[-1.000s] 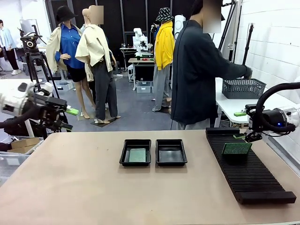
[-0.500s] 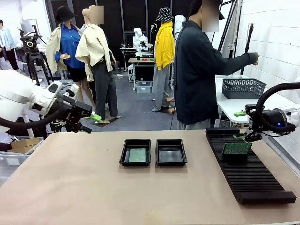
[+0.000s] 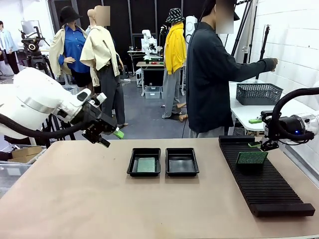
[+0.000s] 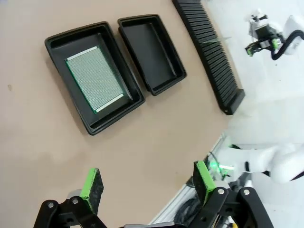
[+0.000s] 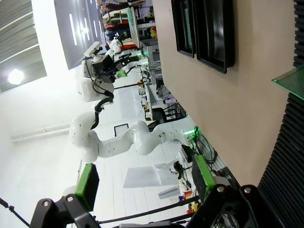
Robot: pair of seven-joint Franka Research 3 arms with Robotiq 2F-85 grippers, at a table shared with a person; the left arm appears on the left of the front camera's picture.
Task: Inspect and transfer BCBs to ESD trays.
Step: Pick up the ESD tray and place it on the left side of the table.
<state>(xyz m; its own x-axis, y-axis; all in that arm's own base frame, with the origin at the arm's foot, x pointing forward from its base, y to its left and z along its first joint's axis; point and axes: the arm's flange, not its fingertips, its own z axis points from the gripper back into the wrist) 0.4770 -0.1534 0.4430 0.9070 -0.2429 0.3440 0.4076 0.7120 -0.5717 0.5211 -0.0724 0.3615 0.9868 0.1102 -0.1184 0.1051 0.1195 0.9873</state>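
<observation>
Our left gripper (image 4: 148, 183) and right gripper (image 5: 142, 183) are both spread and empty; one BCB (image 3: 146, 165) lies in the left ESD tray (image 3: 130, 168)

The bench (image 3: 75, 199) is plain tan. The left ESD tray (image 3: 130, 169) and right ESD tray (image 3: 182, 163) are glossy black. The tray BCB (image 4: 95, 78) is green with a fine dotted grid. The rack BCB (image 3: 251, 157) is green too, on a black ribbed rack (image 3: 264, 186). The left end effector (image 4: 147, 183) and right end effector (image 5: 142, 183) are black with green pads.

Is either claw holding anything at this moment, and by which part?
Nothing is held: the left claw and the right claw are both open and empty.
</observation>
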